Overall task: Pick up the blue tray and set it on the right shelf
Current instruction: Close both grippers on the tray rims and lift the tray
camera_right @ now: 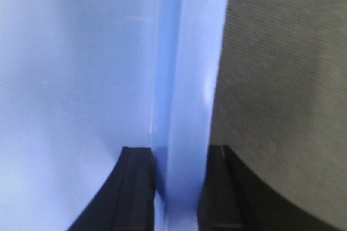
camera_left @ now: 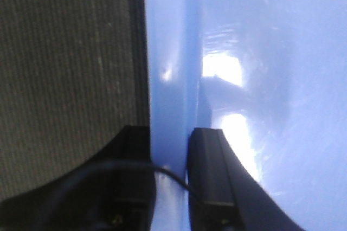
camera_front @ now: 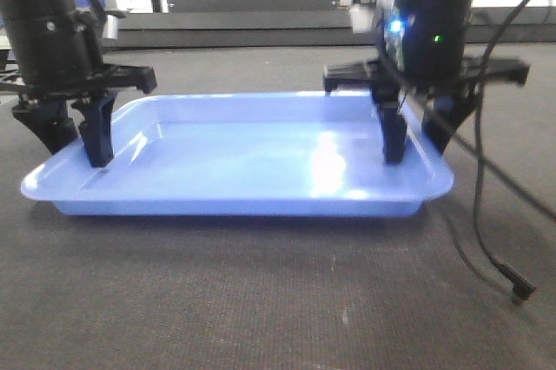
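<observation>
The blue tray [camera_front: 243, 157] lies flat on a dark grey textured surface [camera_front: 261, 300]. My left gripper [camera_front: 76, 146] stands over the tray's left rim, one finger inside the tray and one outside. In the left wrist view the gripper [camera_left: 169, 144] is shut on that rim of the tray [camera_left: 271, 52]. My right gripper [camera_front: 417, 140] straddles the right rim in the same way. In the right wrist view the gripper [camera_right: 179, 160] is shut on the rim of the tray [camera_right: 81, 52]. The right shelf is out of view.
A black cable [camera_front: 479, 214] hangs from the right arm and trails onto the surface, ending in a plug [camera_front: 521, 289] right of the tray. Metal frames and a low grey ledge [camera_front: 252, 31] stand behind the tray.
</observation>
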